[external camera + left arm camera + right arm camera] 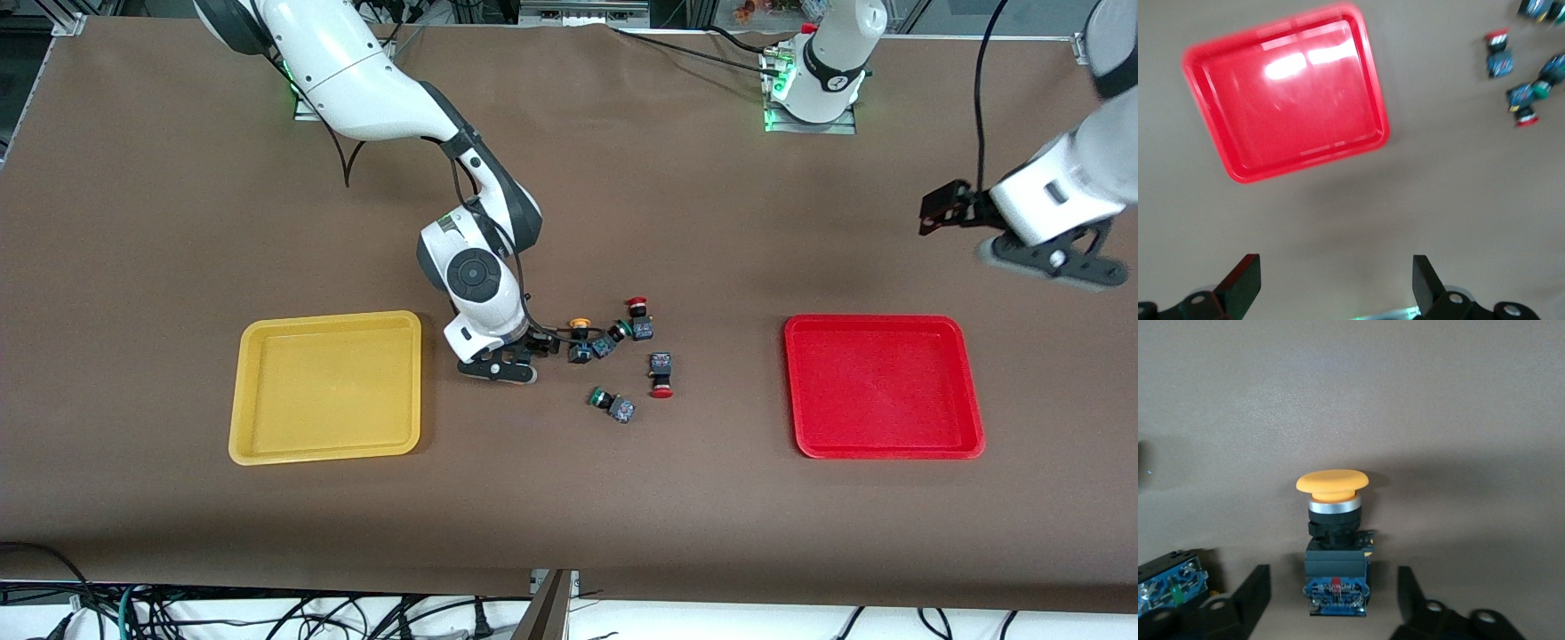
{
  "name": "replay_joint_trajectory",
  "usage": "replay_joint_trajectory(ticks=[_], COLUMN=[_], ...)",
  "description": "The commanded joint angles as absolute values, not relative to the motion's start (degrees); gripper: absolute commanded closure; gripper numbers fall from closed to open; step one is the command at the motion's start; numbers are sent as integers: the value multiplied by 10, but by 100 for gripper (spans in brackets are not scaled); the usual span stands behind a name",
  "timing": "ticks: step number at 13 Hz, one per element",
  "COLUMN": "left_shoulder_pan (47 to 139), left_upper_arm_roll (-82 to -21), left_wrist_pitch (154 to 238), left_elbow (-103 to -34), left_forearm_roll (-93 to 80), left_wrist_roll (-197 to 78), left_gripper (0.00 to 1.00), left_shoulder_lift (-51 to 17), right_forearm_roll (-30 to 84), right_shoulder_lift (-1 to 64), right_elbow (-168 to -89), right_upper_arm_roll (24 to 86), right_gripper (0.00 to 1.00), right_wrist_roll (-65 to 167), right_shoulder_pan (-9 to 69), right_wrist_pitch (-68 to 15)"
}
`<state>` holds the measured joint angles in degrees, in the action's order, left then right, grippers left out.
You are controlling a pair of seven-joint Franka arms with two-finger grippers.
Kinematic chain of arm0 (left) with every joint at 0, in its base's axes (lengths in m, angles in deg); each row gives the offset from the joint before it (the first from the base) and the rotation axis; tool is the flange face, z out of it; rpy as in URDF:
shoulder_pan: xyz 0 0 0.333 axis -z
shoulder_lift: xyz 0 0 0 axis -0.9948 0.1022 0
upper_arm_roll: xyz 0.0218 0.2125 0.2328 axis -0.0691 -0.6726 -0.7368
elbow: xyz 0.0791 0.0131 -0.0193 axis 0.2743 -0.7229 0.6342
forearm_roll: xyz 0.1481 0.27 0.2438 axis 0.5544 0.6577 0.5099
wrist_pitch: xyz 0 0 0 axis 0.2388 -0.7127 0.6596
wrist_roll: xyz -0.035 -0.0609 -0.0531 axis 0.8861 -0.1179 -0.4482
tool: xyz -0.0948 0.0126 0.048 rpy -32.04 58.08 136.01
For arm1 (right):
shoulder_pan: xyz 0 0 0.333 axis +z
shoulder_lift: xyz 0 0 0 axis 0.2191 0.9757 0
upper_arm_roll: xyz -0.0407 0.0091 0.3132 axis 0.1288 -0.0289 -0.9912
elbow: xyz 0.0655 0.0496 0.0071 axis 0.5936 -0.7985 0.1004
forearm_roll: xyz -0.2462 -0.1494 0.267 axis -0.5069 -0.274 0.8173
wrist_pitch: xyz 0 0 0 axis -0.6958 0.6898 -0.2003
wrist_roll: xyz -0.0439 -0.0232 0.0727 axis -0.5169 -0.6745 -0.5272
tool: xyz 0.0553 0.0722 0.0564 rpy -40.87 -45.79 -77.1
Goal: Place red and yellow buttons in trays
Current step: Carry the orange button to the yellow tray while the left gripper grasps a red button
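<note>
My right gripper (549,345) is open and low at the table, its fingers either side of the dark body of a yellow button (580,324) lying on its side; the right wrist view shows this gripper (1335,581) and the button's orange cap (1332,482). Two red buttons (637,306) (661,389) lie in the same cluster; I see no second yellow one. The yellow tray (324,391) and red tray (880,391) hold nothing. My left gripper (942,212) is open and empty in the air, off the red tray's (1291,93) corner toward the left arm's end.
Two green-capped buttons (597,396) (621,330) lie among the cluster, one close beside the yellow button. The cluster sits between the two trays. A brown cloth covers the table. Another button body (1171,587) lies just outside one right finger.
</note>
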<state>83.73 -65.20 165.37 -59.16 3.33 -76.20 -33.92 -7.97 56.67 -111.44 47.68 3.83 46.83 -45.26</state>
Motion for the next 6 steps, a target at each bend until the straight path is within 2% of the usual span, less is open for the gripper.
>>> replay_joint_trajectory(ticks=[1, 2, 3, 6], left_shoulder_pan=[868, 881, 898, 955], left_upper_arm_roll=[-652, -652, -652, -652], left_wrist_pitch=[1667, 1712, 1751, 1858], left_elbow=[-572, -572, -572, -575], left_forearm_roll=[37, 36, 34, 16], left_wrist_roll=[-750, -725, -680, -538], left_gripper=[0, 0, 0, 0], left_shoulder_lift=[-266, -245, -221, -167], right_forearm_roll=[-80, -81, -82, -82], right_shoulder_lift=[573, 573, 572, 540], right_elbow=[-1104, -1104, -1104, -1103], right_upper_arm_roll=[484, 484, 486, 488], right_gripper=[79, 93, 99, 100], right_wrist_roll=[35, 37, 41, 116], right_shoulder_pan=[474, 474, 472, 448], right_wrist_pitch=[-456, -456, -456, -436])
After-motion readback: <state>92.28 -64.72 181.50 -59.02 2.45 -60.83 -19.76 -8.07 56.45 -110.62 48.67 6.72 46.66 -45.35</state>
